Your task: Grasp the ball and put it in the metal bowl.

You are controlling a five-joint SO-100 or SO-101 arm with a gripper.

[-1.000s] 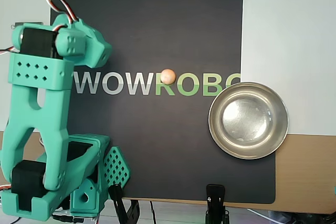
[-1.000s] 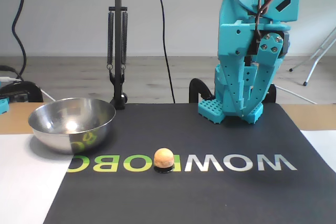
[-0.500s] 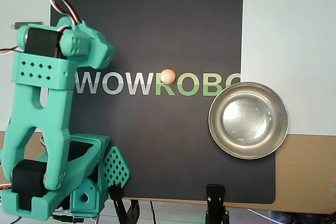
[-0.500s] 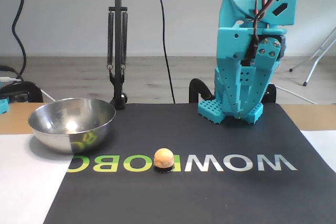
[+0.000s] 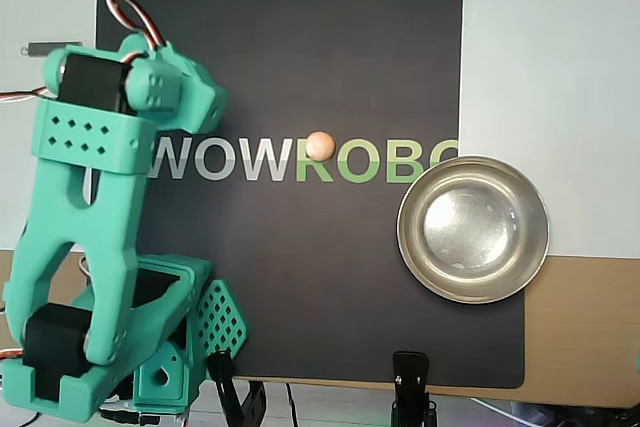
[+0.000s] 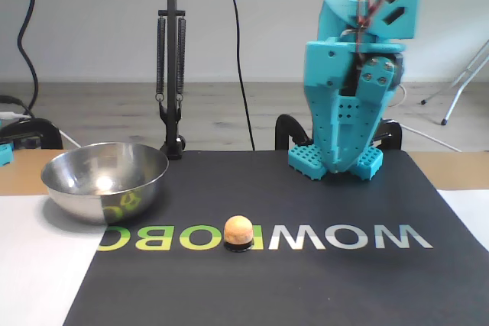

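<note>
The peach-orange ball (image 5: 319,145) rests on the black mat on the "R" of the printed lettering; in the fixed view the ball (image 6: 238,230) sits on a small dark ring. The metal bowl (image 5: 473,229) stands empty at the mat's right edge in the overhead view, and the metal bowl (image 6: 105,179) is at the left in the fixed view. The teal arm (image 5: 95,197) reaches out from its base over the mat's left side, well left of the ball in the overhead view. Its gripper is closed above the mat, and in the fixed view I can make out the fingers pointing down.
The black mat (image 5: 300,277) lies on a white and wooden table. A clamp (image 5: 411,377) and a lamp stand (image 6: 170,74) sit at the mat's edge behind the bowl. Cables hang along the back wall. The arm's perforated base (image 6: 306,161) stands on the mat.
The arm's upper end has turned slightly toward the ball: rightward in the overhead view, leftward in the fixed view. Ball and bowl have not moved.
</note>
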